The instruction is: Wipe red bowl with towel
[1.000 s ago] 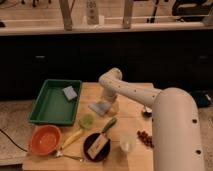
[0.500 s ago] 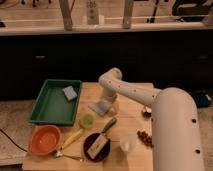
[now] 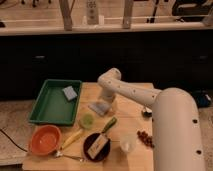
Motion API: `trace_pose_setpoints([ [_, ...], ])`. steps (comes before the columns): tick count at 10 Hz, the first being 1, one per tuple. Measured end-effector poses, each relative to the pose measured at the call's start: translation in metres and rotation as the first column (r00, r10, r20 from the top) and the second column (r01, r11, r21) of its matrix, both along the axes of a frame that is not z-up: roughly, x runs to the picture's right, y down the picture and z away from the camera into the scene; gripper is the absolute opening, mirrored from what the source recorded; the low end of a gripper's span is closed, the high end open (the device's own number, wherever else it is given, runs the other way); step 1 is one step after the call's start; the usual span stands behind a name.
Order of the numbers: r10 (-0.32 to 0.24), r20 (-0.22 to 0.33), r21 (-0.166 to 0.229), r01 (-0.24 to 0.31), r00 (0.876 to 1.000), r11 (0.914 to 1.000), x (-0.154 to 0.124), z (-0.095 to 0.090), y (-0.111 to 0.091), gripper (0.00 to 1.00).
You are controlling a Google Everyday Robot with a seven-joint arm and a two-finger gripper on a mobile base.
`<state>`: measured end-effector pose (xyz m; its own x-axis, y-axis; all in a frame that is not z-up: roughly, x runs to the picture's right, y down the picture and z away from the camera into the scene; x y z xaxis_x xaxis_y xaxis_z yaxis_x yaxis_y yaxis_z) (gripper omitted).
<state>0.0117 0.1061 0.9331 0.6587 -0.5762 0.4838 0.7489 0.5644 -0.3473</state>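
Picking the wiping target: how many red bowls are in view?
1. The round red bowl sits at the wooden table's near-left corner. The gripper hangs by the grey towel mid-table. The white arm could hide more.

I'm seeing the gripper [image 3: 108, 103] hanging over the middle of the wooden table [image 3: 131, 117]. A green tray [image 3: 49, 106] is sitting at the left, holding a blue sponge [image 3: 69, 92] in its far right corner. A small green cup [image 3: 87, 120] is resting just off its near corner. A green-handled utensil [image 3: 109, 125] is reaching across a dark plate [image 3: 89, 152], with a clear cup [image 3: 127, 143] and red berries [image 3: 145, 138] lying to the right.
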Motion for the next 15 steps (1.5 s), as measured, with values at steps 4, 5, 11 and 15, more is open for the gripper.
trace_pose_setpoints([
  [4,-0.021,0.037,-0.014,0.022,0.999,0.9997,-0.018,0.006,0.009,0.7],
  [5,-0.02,0.033,-0.015,0.02,0.999,0.9997,-0.019,0.01,0.012,0.58],
  [11,-0.019,0.025,-0.021,0.019,1.0,0.9996,-0.014,0.003,0.01,0.01],
  [15,-0.028,0.028,-0.018,0.029,0.999,0.9994,-0.016,0.001,0.007,0.0],
])
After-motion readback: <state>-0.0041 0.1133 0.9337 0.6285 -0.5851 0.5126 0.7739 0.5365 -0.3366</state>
